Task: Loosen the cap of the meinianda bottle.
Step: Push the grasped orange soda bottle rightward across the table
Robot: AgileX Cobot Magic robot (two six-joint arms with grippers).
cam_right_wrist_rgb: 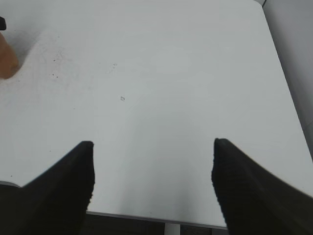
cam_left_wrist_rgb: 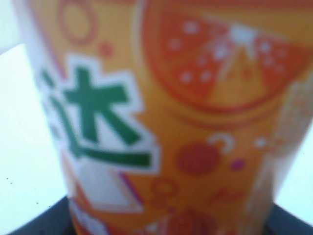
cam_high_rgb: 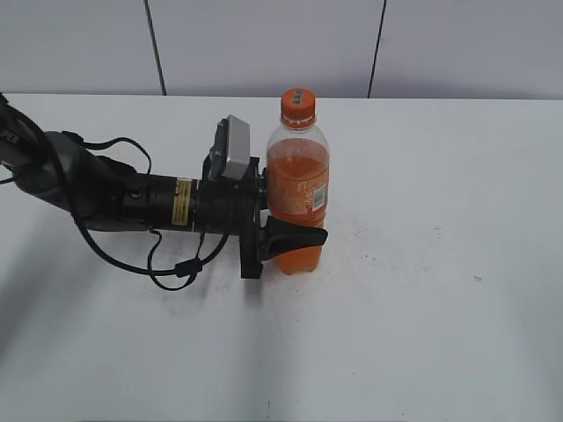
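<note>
The meinianda bottle (cam_high_rgb: 297, 189) stands upright on the white table (cam_high_rgb: 422, 290), filled with orange drink, with an orange label and a white barcode patch. The orange cap (cam_high_rgb: 297, 107) sits on its neck. My left gripper (cam_high_rgb: 295, 230) is shut on the bottle's lower body from the left; one black finger wraps across its front. In the left wrist view the label (cam_left_wrist_rgb: 171, 122) fills the frame, blurred. My right gripper (cam_right_wrist_rgb: 152, 169) is open and empty above the table's edge, outside the exterior view. An orange edge of the bottle (cam_right_wrist_rgb: 7, 61) shows at the far left of the right wrist view.
The left arm (cam_high_rgb: 132, 198) lies across the table's left side with a looping black cable (cam_high_rgb: 176, 264). A grey wall (cam_high_rgb: 352, 44) stands behind the table. The table's edge (cam_right_wrist_rgb: 146, 215) runs just below the right gripper's fingers.
</note>
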